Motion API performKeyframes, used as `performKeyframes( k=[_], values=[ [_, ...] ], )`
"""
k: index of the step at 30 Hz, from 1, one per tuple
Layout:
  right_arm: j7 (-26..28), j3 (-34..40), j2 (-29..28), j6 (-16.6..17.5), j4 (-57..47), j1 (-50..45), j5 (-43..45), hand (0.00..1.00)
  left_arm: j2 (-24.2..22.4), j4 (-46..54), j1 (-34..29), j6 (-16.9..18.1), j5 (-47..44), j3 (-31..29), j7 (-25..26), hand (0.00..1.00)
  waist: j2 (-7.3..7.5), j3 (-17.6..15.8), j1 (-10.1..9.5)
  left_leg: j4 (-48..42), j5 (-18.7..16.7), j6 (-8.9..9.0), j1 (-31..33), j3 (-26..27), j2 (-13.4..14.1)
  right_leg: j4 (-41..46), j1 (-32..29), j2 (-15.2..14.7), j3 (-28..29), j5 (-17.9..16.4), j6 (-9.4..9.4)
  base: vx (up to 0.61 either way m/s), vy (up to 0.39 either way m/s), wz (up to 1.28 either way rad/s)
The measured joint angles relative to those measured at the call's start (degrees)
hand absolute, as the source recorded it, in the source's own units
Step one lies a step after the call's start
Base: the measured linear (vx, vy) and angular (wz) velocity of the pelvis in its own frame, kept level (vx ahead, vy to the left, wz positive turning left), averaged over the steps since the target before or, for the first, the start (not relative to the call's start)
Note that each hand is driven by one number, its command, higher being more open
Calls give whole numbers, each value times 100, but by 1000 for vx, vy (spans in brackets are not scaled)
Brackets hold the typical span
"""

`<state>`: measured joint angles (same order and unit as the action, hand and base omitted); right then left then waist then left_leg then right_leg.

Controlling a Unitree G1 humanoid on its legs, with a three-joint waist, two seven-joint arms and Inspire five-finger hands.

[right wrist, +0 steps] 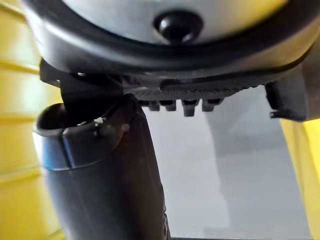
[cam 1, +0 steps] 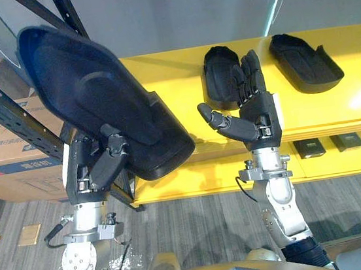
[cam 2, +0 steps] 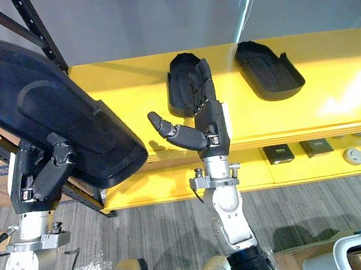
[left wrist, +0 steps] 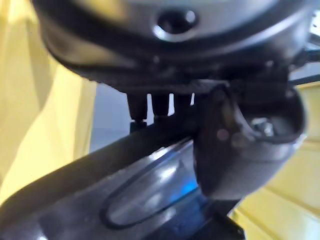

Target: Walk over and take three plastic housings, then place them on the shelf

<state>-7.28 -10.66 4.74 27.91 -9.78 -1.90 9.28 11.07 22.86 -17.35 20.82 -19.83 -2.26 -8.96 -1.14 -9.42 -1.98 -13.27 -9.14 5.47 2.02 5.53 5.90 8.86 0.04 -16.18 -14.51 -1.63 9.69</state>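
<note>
Holding the third housing (cam 1: 97, 99) aloft in my left robot hand (cam 1: 95, 165): the thumb clamps across its inner face and the fingers sit behind its lower edge. The piece is tilted and hangs before the left end of the yellow shelf (cam 1: 159, 71), apparently clear of it. Two more pieces lie on the shelf. The middle housing (cam 1: 215, 71) rests open side up just past my right robot hand (cam 1: 260, 115), and the right housing (cam 1: 306, 60) lies well apart from it. My right robot hand is released, with fingers straight, thumb spread, carrying nothing. By this layout I judge two of three placed; what remains is lowering the third onto the shelf's bare left stretch and letting go. A dark rack upright (cam 1: 5, 104) stands close beside the held piece.
</note>
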Motion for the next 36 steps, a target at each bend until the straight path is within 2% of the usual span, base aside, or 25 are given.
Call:
performKeyframes(
  k=[1, 2, 5, 7, 11, 16, 17, 22, 24, 26, 30, 33, 36],
  values=[
    [16, 75, 19, 1, -83, -16, -11, 100, 14, -4, 247, -96, 101, 157, 157, 0, 2, 35, 177, 119, 154, -3, 81, -124, -66, -205, 42, 88, 217, 4, -7, 4, 7, 57],
    [51, 188, 26, 1, -97, -45, 9, 100, 10, -8, 422, -164, 289, 306, 299, 0, -62, 36, 260, 256, 276, 7, 116, -203, -121, -253, 25, 106, 221, 16, -1, -4, -4, 51],
    [186, 572, 235, -10, -104, -97, 71, 100, 13, -29, 530, -250, 748, 660, 510, 0, -242, 63, 351, 505, 493, 54, 131, -287, -83, -345, 6, 175, 160, 109, 49, 21, -59, 18],
    [184, 704, 351, -64, -165, -116, 132, 100, 16, -31, 532, -250, 992, 699, 578, 0, -293, 81, 367, 731, 605, 99, 27, -281, -29, -356, 7, 235, 153, 110, 35, 29, -61, 1],
    [251, 807, 524, -127, -475, -222, 277, 100, 124, -38, 607, -360, 1534, 541, 836, 0, -341, 111, 373, 1104, 743, 161, -265, -152, 77, -342, 20, 354, 277, 90, -29, 8, -49, -18],
    [722, 779, 679, -142, -708, -390, 336, 100, 815, -885, 1307, -787, 2069, 4, 1379, 0, -357, 110, 390, 1209, 765, 138, -401, 37, 60, -258, -55, 345, 480, 84, -31, -56, 11, -17],
    [867, 757, 683, -226, -708, -417, 461, 100, 942, -1126, 1461, -910, 2080, -151, 1524, 0, -368, 104, 395, 1248, 791, 131, -408, 91, 56, -197, -138, 345, 550, 79, -34, -50, 8, -17],
    [1248, 546, 826, -529, -689, -546, 812, 100, 1403, -1830, 2053, -1358, 2046, -460, 1866, 0, -467, 49, 451, 1267, 868, 120, -345, 126, 45, -39, -331, 334, 630, 50, -68, -30, 2, -7],
    [1391, 366, 936, -638, -685, -600, 813, 100, 1634, -2114, 2281, -1391, 1947, -461, 1866, 0, -506, 28, 460, 1295, 908, 117, -347, 128, 46, 56, -393, 332, 649, 11, -76, 0, 0, 0],
    [1563, 88, 1079, -725, -670, -626, 811, 100, 1828, -2542, 2650, -1401, 1419, -472, 1793, 0, -577, -10, 502, 1373, 992, 115, -352, 116, 44, 173, -479, 329, 656, -32, -105, 0, 0, 0],
    [1724, -361, 1132, -892, -517, -628, 771, 100, 1906, -3123, 3102, -1457, 553, -481, 1521, 0, -600, -22, 547, 1389, 1045, 97, -381, 106, 51, 369, -543, 326, 670, -128, -117, -29, -17, 0],
    [1755, -460, 1154, -947, -434, -625, 719, 100, 1936, -3585, 3351, -1492, 267, -480, 1339, 0, -613, -29, 558, 1389, 1063, 95, -370, 118, 51, 492, -635, 321, 703, -188, -163, -59, -12, -4],
    [1757, -571, 1259, -1002, -428, -583, 718, 100, 2068, -4225, 3518, -1676, 40, -448, 1187, 0, -675, -121, 646, 1397, 1094, 79, -344, 165, 45, 620, -752, 313, 765, -223, -160, -68, -3, -6]
  ],
)
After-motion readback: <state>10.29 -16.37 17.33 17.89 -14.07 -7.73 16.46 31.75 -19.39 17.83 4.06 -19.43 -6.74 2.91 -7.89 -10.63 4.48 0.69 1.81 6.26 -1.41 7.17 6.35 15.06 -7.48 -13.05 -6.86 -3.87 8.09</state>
